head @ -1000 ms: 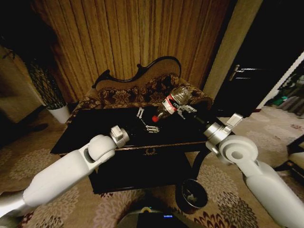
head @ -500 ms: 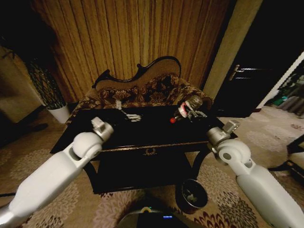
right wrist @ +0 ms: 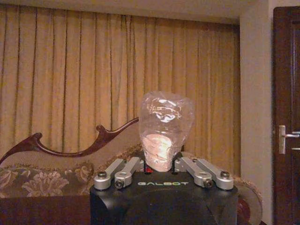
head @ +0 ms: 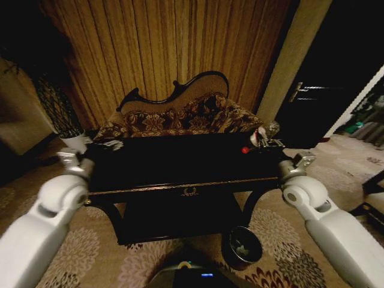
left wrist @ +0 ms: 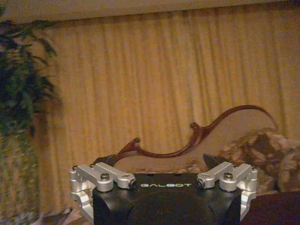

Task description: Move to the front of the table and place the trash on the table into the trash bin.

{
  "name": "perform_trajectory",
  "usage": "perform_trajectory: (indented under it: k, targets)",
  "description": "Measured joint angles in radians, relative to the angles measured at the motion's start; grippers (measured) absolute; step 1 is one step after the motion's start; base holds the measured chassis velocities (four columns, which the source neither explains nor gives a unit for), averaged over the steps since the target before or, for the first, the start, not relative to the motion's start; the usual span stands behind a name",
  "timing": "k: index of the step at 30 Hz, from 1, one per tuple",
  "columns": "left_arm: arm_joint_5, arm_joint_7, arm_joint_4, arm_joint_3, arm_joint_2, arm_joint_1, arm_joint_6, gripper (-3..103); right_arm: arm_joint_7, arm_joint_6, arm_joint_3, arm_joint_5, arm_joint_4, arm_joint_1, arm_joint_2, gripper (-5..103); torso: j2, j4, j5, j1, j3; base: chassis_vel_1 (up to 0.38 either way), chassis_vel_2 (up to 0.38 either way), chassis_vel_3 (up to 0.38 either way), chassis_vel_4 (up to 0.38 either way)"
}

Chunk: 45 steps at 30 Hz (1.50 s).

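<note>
The black table [head: 180, 161] stands in front of me, its top bare and glossy. My right gripper [head: 260, 143] hovers over the table's right end, shut on the trash, a clear crumpled bottle [head: 265, 133] with its red cap [head: 245, 150] pointing left. In the right wrist view the bottle [right wrist: 165, 125] stands up between the closed fingers [right wrist: 123, 174]. My left gripper [head: 103, 144] is at the table's far left corner, open and empty. The round dark trash bin [head: 242, 245] sits on the carpet below the table's right front leg, with pale bits inside.
A carved-back floral sofa [head: 180, 117] stands right behind the table, before a tan curtain. A plant in a white pot [head: 75, 143] is at the left. A dark door [head: 312, 90] is at the right. Patterned carpet surrounds the table.
Both arms have swung outward. The left gripper went from the table's middle to its left end. The right gripper carried the bottle rightward to the table's right end.
</note>
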Motion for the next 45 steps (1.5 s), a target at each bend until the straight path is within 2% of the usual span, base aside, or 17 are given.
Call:
perform_trajectory:
  k: [2,3,5,7,8,11,12,15,19,28,45]
  targets:
    - [-0.003,0.008,-0.004,-0.030,-0.007,0.018,0.010,100,0.000,-0.004,0.005,0.003,0.006,-0.010,0.000,24,0.000,-0.0001,0.0001,0.000,0.000,0.000,0.000,0.000,0.000]
    - [-0.003,0.050,-0.011,-0.087,-0.024,0.059,0.028,100,0.000,-0.008,0.011,0.008,0.020,-0.029,0.000,24,0.000,0.0000,-0.0001,0.000,0.000,0.000,0.000,0.000,0.000]
    - [-0.003,0.064,-0.012,-0.102,-0.029,0.071,0.031,100,0.000,-0.009,0.013,0.009,0.024,-0.034,0.000,24,0.000,0.0001,-0.0002,0.000,0.000,0.000,0.000,0.000,0.000]
    - [0.011,0.134,-0.019,-0.173,-0.059,0.139,0.020,100,-0.001,-0.013,0.023,0.009,0.059,-0.074,0.001,24,0.000,0.0004,-0.0001,0.000,0.000,0.000,0.000,0.000,0.000]
    - [0.011,0.134,-0.019,-0.173,-0.059,0.139,0.020,100,-0.001,-0.013,0.023,0.009,0.059,-0.074,0.001,24,0.000,0.0004,-0.0001,0.000,0.000,0.000,0.000,0.000,0.000]
    - [0.020,0.182,-0.017,-0.205,-0.089,0.176,-0.035,100,-0.003,-0.024,0.034,0.002,0.104,-0.104,0.007,24,0.000,0.0001,0.0000,0.000,0.000,0.000,0.000,0.000,0.000]
    - [0.020,0.182,-0.017,-0.205,-0.089,0.176,-0.035,100,-0.003,-0.024,0.034,0.002,0.104,-0.104,0.007,24,0.000,0.0001,0.0000,0.000,0.000,0.000,0.000,0.000,0.000]
    - [0.029,0.208,-0.002,-0.201,-0.121,0.191,-0.150,100,-0.003,-0.031,0.057,0.001,0.144,-0.130,0.010,24,0.000,0.0001,-0.0003,0.000,0.000,0.000,0.000,0.000,0.000]
    - [0.031,0.209,-0.022,-0.218,-0.133,0.209,-0.166,100,-0.005,-0.032,0.087,0.000,0.178,-0.168,0.015,24,0.000,0.0001,-0.0001,0.000,0.000,0.000,0.000,0.000,0.000]
    - [0.023,0.209,-0.055,-0.261,-0.135,0.248,-0.151,100,-0.007,-0.035,0.125,-0.022,0.218,-0.233,0.045,24,0.000,0.0003,0.0000,0.000,0.000,0.026,-0.037,-0.028,0.040]
    - [0.028,0.204,-0.080,-0.250,-0.153,0.262,-0.143,100,-0.008,-0.031,0.132,-0.058,0.221,-0.268,0.083,24,0.000,0.0002,-0.0002,0.000,0.000,0.142,-0.129,-0.141,0.137]
